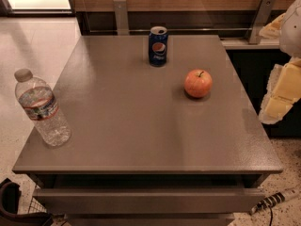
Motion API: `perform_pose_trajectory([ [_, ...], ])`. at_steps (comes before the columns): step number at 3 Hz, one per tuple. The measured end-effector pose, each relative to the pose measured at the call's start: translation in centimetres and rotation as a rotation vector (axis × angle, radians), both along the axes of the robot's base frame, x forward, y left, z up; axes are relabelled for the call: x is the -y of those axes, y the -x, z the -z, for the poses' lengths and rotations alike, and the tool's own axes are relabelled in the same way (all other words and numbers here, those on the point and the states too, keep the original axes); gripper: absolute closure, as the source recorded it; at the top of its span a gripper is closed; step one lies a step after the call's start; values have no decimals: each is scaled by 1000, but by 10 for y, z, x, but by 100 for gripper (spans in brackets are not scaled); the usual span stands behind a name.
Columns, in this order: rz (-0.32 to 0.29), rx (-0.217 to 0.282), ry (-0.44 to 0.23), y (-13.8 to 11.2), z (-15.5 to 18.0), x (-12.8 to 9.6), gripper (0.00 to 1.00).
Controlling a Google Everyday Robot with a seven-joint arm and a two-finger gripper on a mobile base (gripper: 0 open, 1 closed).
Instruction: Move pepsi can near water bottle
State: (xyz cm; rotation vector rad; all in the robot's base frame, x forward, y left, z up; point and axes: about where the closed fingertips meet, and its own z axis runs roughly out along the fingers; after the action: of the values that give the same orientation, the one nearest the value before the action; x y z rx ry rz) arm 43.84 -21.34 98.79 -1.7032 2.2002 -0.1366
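Note:
The pepsi can (158, 46) is dark blue with a silver top and stands upright near the far edge of the grey table (141, 126). The water bottle (42, 108) is clear with a white cap and a red-and-white label. It stands upright at the table's front left corner, far from the can. My gripper (282, 95) shows as pale yellow and white parts at the right edge of the view. It is beyond the table's right side, away from both objects, and it holds nothing that I can see.
An orange-red apple (198, 83) sits on the table to the right of the can and a little nearer to me. A wood-panelled wall with metal brackets (121, 16) runs behind the table. A drawer front (141, 199) lies below the table's front edge.

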Motion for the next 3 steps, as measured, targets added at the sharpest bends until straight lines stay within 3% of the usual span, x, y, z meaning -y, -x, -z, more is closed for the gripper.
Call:
perform_pose_trajectory([
  [1,1,9,-4,-1,-1,-1,0],
  [2,15,52,-58,-14,0,-5,0],
  [3,47,151,-194,-47,1,-16,0],
])
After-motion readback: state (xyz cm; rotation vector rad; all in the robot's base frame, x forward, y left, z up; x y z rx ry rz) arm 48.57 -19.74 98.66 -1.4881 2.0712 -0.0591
